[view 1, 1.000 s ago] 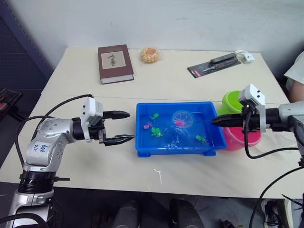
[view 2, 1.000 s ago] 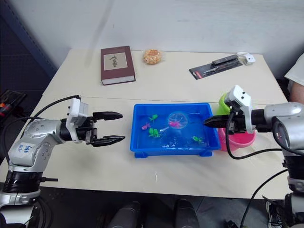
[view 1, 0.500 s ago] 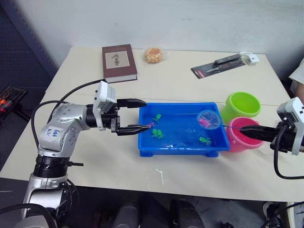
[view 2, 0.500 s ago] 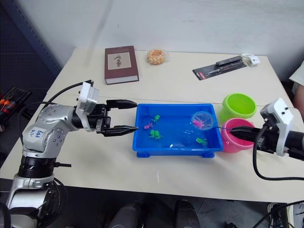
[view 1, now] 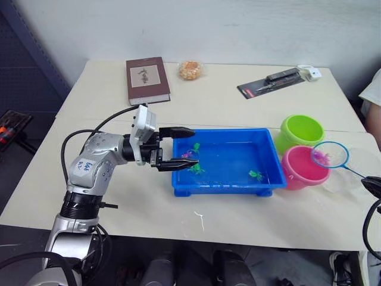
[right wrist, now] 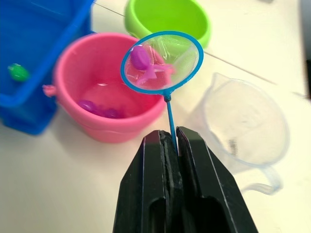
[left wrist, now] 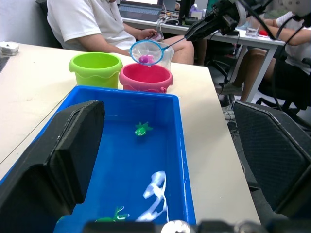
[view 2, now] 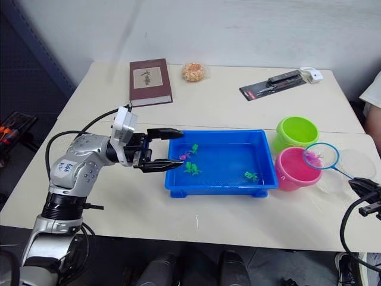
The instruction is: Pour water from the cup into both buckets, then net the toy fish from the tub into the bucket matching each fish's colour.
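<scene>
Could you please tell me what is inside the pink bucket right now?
In the right wrist view, the pink bucket holds a little water and at least two small purple-pink fish on its bottom. The net, carrying another pink fish, and the near wall hide part of the interior.

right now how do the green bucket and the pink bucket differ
The green bucket is lime; the pink bucket is pink. Two small pink-purple fish lie in the pink bucket, while no fish can be made out in the green one. The net, carrying a pink fish, hangs by the pink bucket's rim, with the green bucket farther behind. Both are round, upright, of like size, and stand beside the tub.
</scene>
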{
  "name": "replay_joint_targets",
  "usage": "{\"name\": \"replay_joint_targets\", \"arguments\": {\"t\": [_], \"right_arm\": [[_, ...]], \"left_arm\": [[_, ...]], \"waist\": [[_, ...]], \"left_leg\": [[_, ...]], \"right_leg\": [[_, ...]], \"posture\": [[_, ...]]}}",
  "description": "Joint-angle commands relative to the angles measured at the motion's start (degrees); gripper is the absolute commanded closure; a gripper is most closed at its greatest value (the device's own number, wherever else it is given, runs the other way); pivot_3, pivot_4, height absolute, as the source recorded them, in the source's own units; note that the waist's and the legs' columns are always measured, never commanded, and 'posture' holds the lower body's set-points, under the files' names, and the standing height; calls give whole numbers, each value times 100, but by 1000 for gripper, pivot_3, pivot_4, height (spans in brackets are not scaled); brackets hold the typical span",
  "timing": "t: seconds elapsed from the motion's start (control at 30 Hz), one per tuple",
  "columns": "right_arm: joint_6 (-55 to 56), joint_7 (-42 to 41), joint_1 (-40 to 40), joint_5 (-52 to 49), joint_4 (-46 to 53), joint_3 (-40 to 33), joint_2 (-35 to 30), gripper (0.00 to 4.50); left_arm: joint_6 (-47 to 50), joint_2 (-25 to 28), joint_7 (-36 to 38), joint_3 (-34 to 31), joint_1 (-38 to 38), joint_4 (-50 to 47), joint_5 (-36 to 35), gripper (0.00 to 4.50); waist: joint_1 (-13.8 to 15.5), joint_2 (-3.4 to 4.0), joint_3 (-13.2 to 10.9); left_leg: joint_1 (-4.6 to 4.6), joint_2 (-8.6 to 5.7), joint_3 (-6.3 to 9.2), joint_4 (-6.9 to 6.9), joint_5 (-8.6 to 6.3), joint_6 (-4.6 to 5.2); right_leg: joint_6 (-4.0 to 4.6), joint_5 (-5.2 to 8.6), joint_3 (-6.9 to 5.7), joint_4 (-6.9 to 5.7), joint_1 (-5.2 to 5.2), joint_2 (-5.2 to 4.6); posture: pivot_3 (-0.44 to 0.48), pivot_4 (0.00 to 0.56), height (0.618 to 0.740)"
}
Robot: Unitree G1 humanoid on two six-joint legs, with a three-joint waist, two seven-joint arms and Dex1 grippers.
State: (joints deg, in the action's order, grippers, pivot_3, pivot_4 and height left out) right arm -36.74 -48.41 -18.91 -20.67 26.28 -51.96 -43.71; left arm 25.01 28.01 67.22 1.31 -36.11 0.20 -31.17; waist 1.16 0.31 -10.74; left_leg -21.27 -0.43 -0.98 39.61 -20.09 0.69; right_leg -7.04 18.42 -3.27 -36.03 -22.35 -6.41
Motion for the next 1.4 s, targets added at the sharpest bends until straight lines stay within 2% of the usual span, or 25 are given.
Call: {"name": "replay_joint_targets", "arguments": {"t": [0.03, 0.27, 0.4, 0.5, 0.63, 0.9, 1.0, 1.07, 1.2, 1.3, 1.4], "right_arm": [[1789, 530, -238, 984, -116, 419, 324, 4500], [4862, 1533, -834, 2646, -825, 922, 677, 4500], [5983, 2653, -939, 3683, -1012, 799, 824, 4500], [6657, 3339, -1256, 4869, -941, 961, 869, 4500], [6955, 3988, -1445, 5786, -1137, 1116, 761, 4500], [6875, 4614, -1272, 6255, -1316, 1251, 672, 4500], [6840, 4564, -1179, 5958, -1225, 1300, 665, 4500], [6680, 4363, -1004, 5421, -1145, 1241, 642, 4500], [5655, 2965, -464, 2652, -588, 1602, 444, 4500], [4170, 2052, -107, 563, 73, 1952, 233, 4500], [2484, 1498, 666, -915, 644, 2682, -391, 4500]], "left_arm": [[-176, -12, 23, 65, 37, -111, 70, 9], [-200, 1, 1, 85, 145, -232, 71, 9], [-213, -10, -13, 67, 133, -216, 65, 9], [-251, -44, -18, 74, 120, -172, 77, 9], [-258, -67, 10, 112, 98, -128, 83, 9], [-304, -108, 26, 144, 71, -57, 106, 9], [-311, -97, 21, 144, 112, -84, 105, 9], [-306, -50, 4, 90, 130, -67, 102, 9], [-295, 132, -73, -127, 208, 45, 93, 9], [-301, 367, -92, -306, 329, 128, 124, 9], [-285, 843, -186, -655, 606, 234, 201, 9]], "waist": [[2, 0, 1], [17, 1, 1], [11, 1, 1], [6, 2, 2], [-1, 2, 2], [-14, 2, 2], [-16, 3, 2], [-20, 3, 2], [-111, 2, 2], [-150, 4, 3], [-212, 5, 3]], "left_leg": [[4, 0, -2, -3, 0, 0], [8, -1, -19, -9, 1, 1], [9, 0, -20, -9, 1, 0], [14, 0, -24, -9, 1, 0], [16, 3, -30, -11, 1, -2], [17, 3, -33, -11, 1, -2], [18, 3, -33, -11, 1, -2], [18, 4, -33, -11, 1, -2], [20, 5, -32, -10, 2, 1], [21, 17, -26, -10, 2, 0], [22, 18, -28, -11, 2, 1]], "right_leg": [[0, 0, 5, 0, 0, 1], [-3, -1, 24, 1, -6, 1], [-3, -1, 27, 3, -8, 3], [-3, -1, 34, 5, -8, 2], [-2, -1, 42, 8, -10, 7], [-2, -1, 45, 7, -10, 7], [-1, -1, 45, 7, -10, 7], [-1, -1, 45, 5, -10, 8], [-2, -1, 45, 3, -8, 6], [-1, -1, 41, -11, -6, 14], [-1, -1, 42, -16, -7, 11]], "posture": [[0, 150, 738], [0, 150, 738], [0, 150, 738], [0, 150, 738], [0, 150, 738], [0, 150, 738], [0, 150, 738], [0, 150, 738], [0, 150, 738], [0, 150, 738], [0, 150, 738]]}}
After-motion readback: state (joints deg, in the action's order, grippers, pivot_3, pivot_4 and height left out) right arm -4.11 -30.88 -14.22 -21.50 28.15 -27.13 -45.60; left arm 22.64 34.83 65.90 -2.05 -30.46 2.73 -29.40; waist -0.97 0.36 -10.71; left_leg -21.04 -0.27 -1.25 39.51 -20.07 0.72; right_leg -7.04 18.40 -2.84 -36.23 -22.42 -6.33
